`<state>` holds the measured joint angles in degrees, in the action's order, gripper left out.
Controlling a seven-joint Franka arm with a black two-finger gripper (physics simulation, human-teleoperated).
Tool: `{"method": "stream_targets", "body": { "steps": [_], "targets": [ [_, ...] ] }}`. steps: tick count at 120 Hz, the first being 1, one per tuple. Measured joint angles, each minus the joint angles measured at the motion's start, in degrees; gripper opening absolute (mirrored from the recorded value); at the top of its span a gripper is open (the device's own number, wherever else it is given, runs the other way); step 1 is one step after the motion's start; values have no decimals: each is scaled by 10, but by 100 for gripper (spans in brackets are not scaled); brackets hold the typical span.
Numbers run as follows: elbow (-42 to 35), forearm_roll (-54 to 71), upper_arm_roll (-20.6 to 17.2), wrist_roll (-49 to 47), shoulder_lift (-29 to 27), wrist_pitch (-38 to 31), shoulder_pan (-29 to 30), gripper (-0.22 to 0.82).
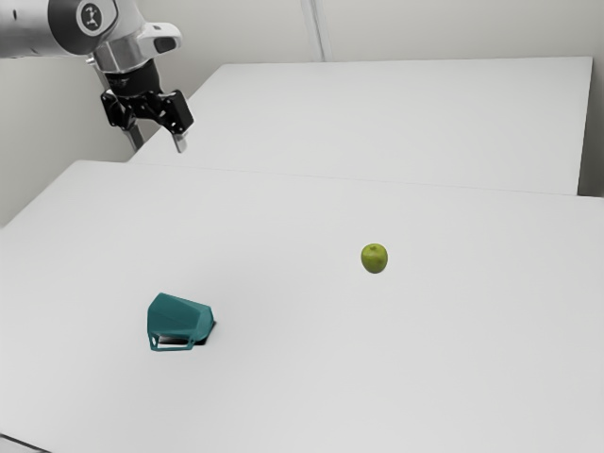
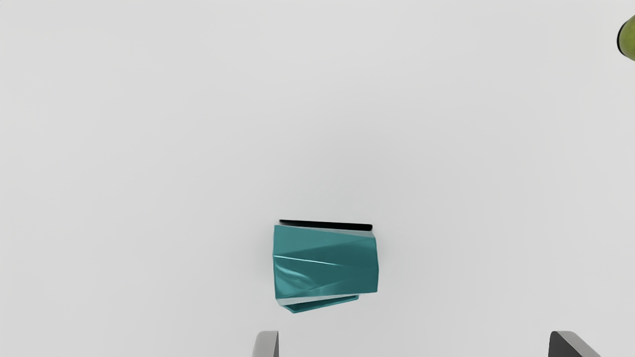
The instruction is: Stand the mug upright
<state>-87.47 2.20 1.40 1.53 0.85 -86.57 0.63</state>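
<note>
My gripper (image 1: 159, 127) hangs high at the exterior view's upper left, well above the table and away from the mug. A teal faceted mug (image 1: 179, 317) lies on its side on the table, its handle toward the exterior view's bottom edge. In the wrist view the same mug (image 2: 325, 263) has its handle partly hidden beneath its body. Seen from the hand, the gripper (image 2: 414, 342) is open, its fingertips wide apart with nothing held.
A green round fruit (image 1: 375, 258) rests on the white table (image 1: 283, 396), toward the exterior view's right of the mug. Behind stands another white surface (image 1: 406, 123).
</note>
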Motion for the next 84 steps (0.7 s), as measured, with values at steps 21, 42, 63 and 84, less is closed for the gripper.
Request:
{"method": "stream_targets", "body": {
  "steps": [21, 42, 63, 84],
  "targets": [
    [-5, 0, -1, -1, -5, 1, 5, 59],
    [-31, 0, -1, -1, -29, 0, 6, 59],
    [-51, 0, -1, -1, -42, -1, 5, 59],
    [-66, -1, -2, -3, -52, -2, 35, 59]
  ]
}}
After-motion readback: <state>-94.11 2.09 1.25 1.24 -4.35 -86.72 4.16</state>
